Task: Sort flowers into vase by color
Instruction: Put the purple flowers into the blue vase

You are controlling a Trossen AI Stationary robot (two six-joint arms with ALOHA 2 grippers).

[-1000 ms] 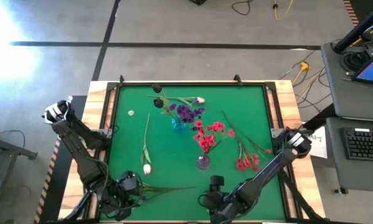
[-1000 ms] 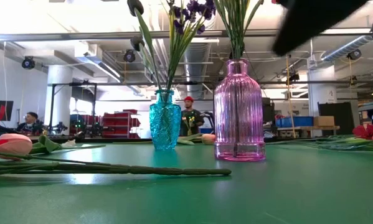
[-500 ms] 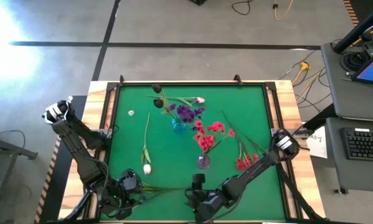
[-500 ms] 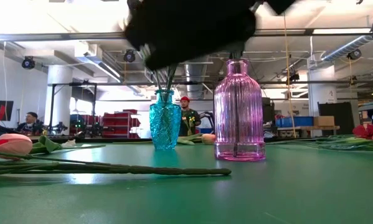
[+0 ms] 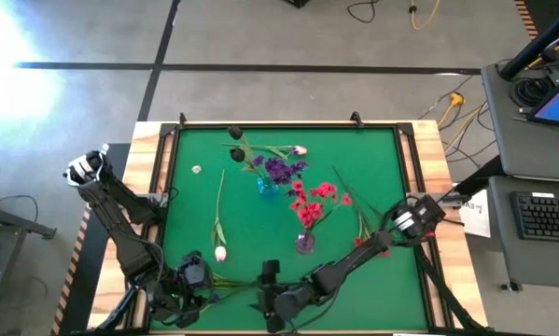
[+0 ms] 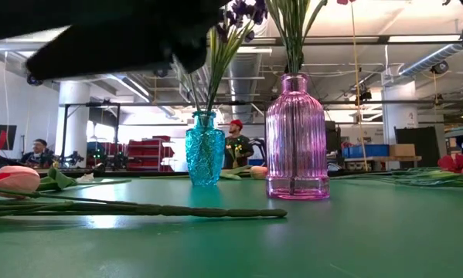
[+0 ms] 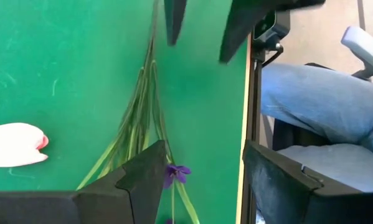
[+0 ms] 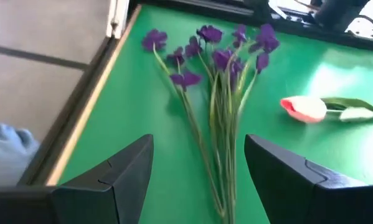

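floor (image 5: 288, 89): grey concrete | desk (image 5: 531, 121): right | hall: ceiling lights, possibly shelving

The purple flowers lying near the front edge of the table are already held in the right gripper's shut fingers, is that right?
Not held. In the right wrist view the right gripper is open, its fingers apart on either side of the purple flowers, which lie loose on the table near the front edge.

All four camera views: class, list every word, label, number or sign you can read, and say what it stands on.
No text can be read in any view.
White paper sheet beside the table's right edge: dark marks, too small to read.
Black computer keyboard on the grey desk: key legends too small to read.
Teal glass vase and pink ribbed glass vase: no labels.
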